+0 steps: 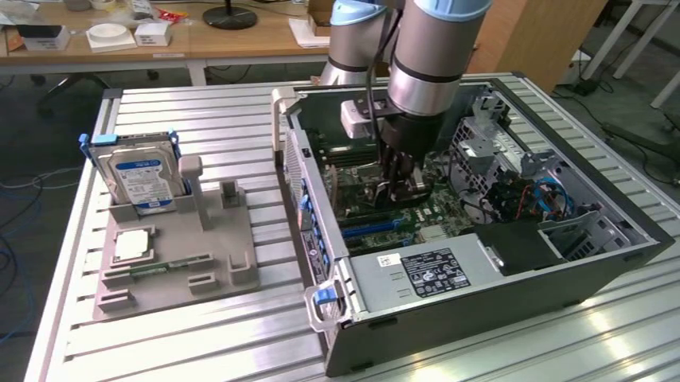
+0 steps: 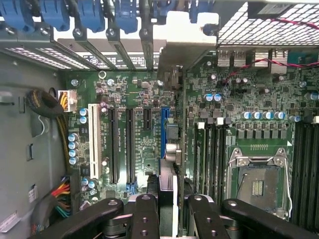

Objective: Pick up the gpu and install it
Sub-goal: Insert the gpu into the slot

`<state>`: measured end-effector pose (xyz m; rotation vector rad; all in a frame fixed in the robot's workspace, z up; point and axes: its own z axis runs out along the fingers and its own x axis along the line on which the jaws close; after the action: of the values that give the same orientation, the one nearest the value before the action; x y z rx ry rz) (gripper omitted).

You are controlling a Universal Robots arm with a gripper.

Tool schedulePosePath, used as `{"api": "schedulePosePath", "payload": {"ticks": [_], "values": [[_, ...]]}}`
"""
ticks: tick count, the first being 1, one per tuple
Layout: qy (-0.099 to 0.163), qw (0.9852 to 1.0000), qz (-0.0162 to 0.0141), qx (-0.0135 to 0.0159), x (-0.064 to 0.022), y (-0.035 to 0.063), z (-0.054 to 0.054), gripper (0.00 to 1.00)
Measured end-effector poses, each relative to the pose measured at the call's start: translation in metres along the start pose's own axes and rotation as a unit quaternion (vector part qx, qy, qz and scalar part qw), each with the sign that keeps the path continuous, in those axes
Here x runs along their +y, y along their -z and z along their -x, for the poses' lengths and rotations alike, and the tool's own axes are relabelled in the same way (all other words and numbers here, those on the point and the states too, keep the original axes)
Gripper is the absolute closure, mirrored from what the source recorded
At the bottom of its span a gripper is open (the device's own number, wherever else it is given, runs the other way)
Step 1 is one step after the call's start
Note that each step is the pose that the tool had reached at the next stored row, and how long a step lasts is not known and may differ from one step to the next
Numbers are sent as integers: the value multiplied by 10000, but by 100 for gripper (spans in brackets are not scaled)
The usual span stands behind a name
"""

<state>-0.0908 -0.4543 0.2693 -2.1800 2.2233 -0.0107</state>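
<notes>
The black two-finger gripper (image 1: 396,191), narrowed on the thin dark silver-bracketed gpu card (image 2: 172,149) held edge-on along the long blue slot (image 2: 163,124) inside the open black case (image 1: 478,302), three o'clock from the exterior view's grey tray (image 1: 170,294), could jam a tilted card edge.

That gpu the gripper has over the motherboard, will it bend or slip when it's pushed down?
Probably stiff: the gpu is a thin board with a metal bracket at one end. Seen edge-on it looks thin, so it might flex slightly sideways. The gripper pinches only one edge, so it could pivot or slip.
</notes>
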Motion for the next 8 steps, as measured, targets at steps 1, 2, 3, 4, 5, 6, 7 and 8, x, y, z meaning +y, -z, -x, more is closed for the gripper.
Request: {"api": "schedulePosePath", "payload": {"ticks": [1, 2, 3, 4, 5, 6, 7, 8], "values": [[0, 10000, 0, 1, 1, -14, -1, 73], [0, 10000, 0, 1, 1, -27, -1, 73], [0, 10000, 0, 1, 1, -31, -1, 73], [1, 10000, 0, 1, 1, -31, -1, 73], [1, 10000, 1, 2, 2, -33, -2, 73], [1, 10000, -1, -1, 4, -50, -2, 73], [1, 10000, 0, 0, 7, -67, -2, 73], [1, 10000, 0, 1, 8, -69, -2, 73]]}}
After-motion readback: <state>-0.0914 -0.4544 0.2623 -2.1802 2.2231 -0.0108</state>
